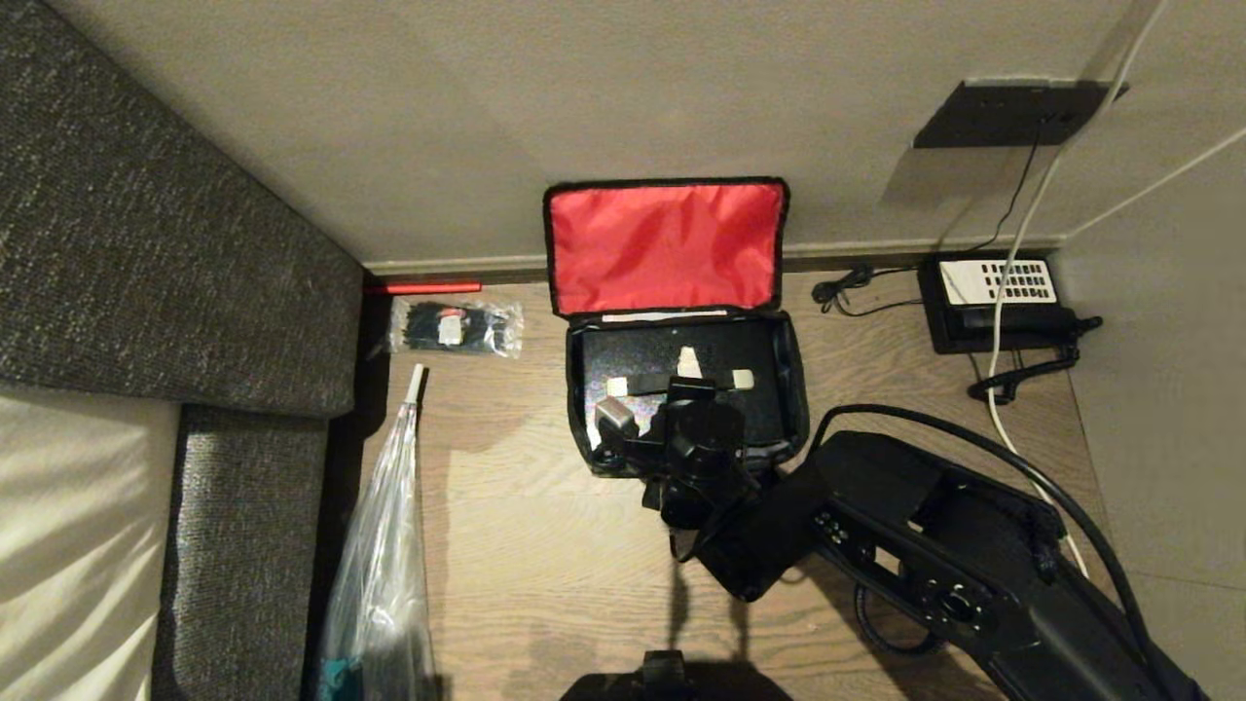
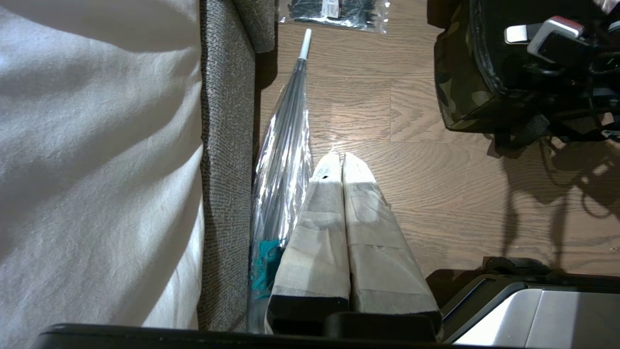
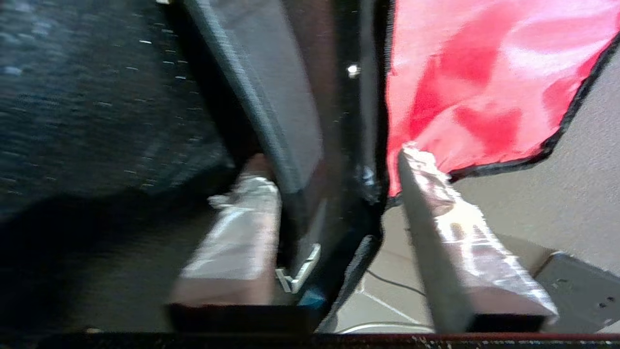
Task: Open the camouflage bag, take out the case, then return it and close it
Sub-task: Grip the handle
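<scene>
The left gripper is hanging parked at near left beside the umbrella, its fingers pressed together on nothing. The right gripper is reaching from near right into the open bag in the middle of the floor; its fingers are standing apart, straddling a black edge, though what they are gripping cannot be told. The case is lying flat inside the bag. Farther off, the red lid is leaning against the wall, a packet of ties to the far left and a phone to the far right.
</scene>
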You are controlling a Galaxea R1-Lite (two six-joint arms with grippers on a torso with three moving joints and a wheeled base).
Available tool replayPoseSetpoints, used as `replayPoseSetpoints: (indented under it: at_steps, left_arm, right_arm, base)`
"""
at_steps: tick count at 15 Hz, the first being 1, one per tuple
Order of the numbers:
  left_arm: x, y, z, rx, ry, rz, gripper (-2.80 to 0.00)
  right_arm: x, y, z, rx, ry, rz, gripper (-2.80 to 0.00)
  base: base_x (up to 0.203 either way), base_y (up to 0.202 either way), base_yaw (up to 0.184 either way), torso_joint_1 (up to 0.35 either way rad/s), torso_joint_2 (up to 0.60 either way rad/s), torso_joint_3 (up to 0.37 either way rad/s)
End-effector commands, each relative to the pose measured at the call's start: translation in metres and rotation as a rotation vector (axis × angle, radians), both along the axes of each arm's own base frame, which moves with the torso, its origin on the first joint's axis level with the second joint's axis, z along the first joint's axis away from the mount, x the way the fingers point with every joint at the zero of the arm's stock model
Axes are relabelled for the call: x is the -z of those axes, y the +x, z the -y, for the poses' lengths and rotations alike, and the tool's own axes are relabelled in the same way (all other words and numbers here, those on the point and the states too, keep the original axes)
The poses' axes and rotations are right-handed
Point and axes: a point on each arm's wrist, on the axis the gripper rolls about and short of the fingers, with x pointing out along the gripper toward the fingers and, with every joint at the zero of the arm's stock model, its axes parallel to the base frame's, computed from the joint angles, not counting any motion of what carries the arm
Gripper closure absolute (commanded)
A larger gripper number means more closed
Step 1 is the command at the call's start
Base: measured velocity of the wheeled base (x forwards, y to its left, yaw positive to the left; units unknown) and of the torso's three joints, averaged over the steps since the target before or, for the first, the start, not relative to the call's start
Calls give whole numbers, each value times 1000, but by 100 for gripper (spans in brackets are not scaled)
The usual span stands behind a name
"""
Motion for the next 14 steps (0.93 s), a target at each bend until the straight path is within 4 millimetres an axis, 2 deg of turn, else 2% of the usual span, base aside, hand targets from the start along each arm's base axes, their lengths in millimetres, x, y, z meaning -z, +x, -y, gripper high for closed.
replayPoseSetpoints:
  at_steps: [1,11,14]
  left_arm:
    - [1,0,0,-1,0,-1,0]
    - [1,0,0,-1,0,-4,0]
    - [1,0,0,-1,0,-4,0]
  right_arm:
    - [4,3,-3,6,11,21,0]
    - [11,-1,-11,-16,42,24,0]
    - [3,-2,-12,-19,62,41,0]
  base:
    - [0,0,0,0,0,0]
    - [0,0,0,0,0,0]
    - [0,0,0,0,0,0]
